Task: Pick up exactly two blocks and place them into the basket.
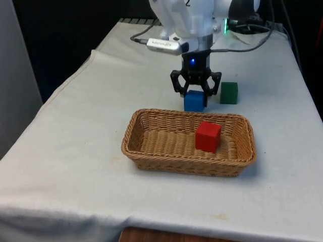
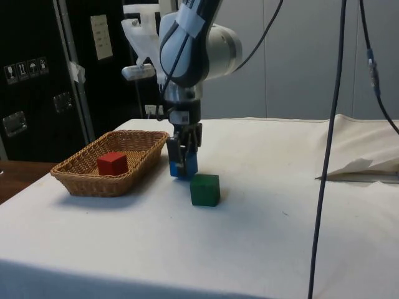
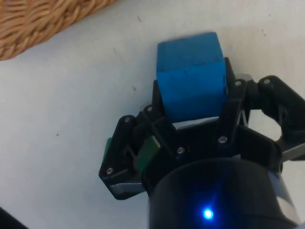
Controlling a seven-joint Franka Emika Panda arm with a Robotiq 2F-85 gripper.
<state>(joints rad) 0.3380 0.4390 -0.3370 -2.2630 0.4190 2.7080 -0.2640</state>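
wrist view: tool (image 3: 190,112) closed on blue block (image 3: 190,78), fingers touching its sides.

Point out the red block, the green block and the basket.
Red block (image 1: 208,136), front view, its front face.
Green block (image 1: 229,93), front view, its front face.
Basket (image 1: 151,160), front view, its near wall.

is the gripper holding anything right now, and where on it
The gripper grips the blue block by two opposite side faces, beside the wicker basket.
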